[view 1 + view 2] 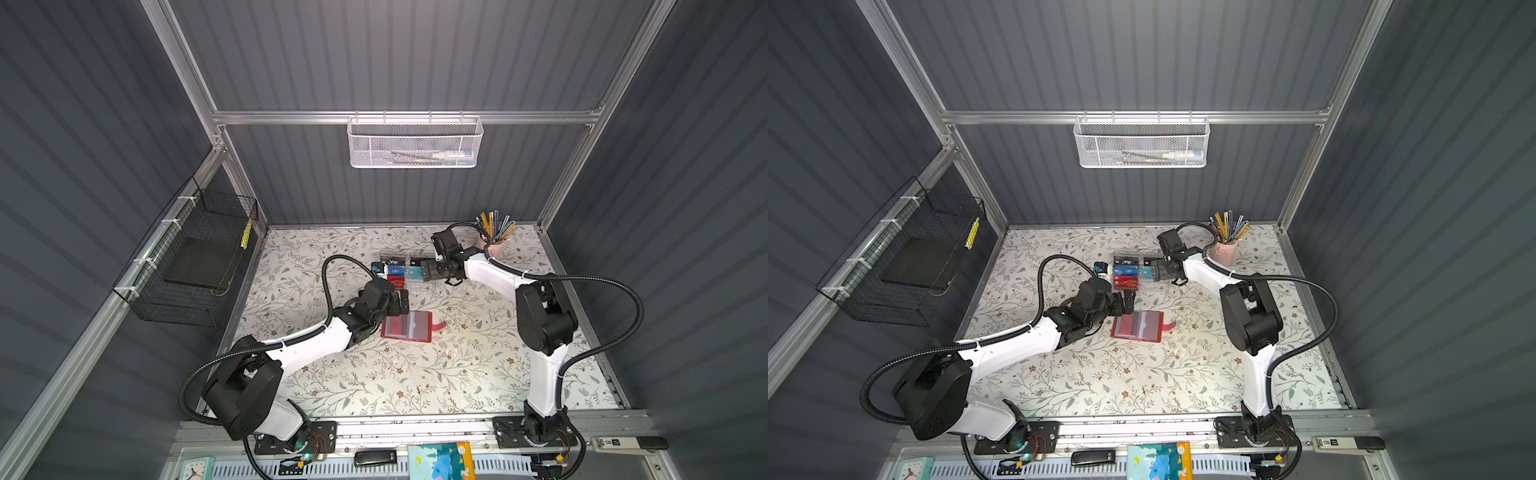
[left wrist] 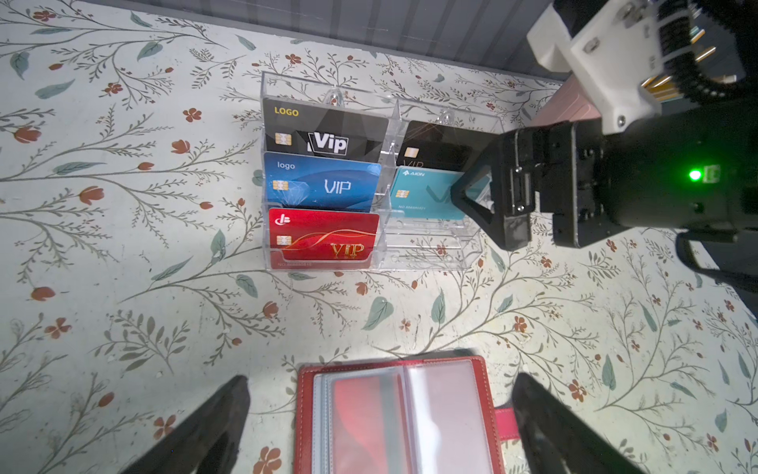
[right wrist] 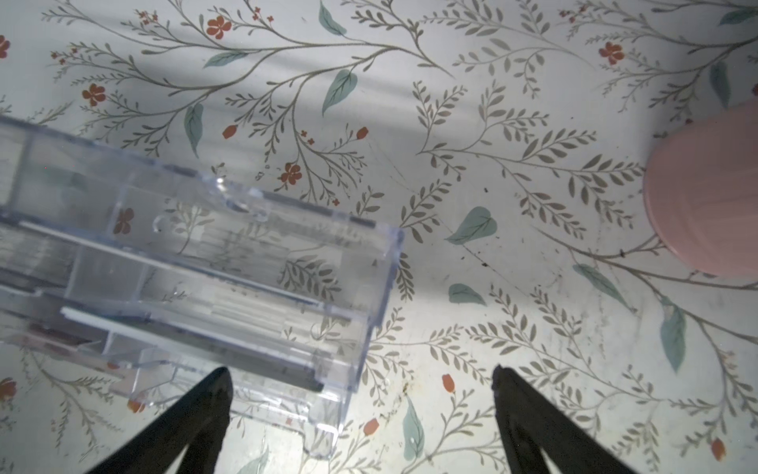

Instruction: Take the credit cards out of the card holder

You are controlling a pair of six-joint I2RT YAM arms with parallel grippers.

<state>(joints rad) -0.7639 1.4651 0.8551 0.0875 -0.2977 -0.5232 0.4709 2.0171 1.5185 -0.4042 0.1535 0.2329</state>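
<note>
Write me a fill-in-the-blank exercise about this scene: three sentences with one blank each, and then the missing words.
1. The red card holder lies ___ on the table, with its clear sleeves facing up.
2. The clear rack shows ___ cards.
3. The right gripper is beside the rack's ___ card, and the left gripper hangs over the card holder.
Missing words: open; five; teal.
</note>
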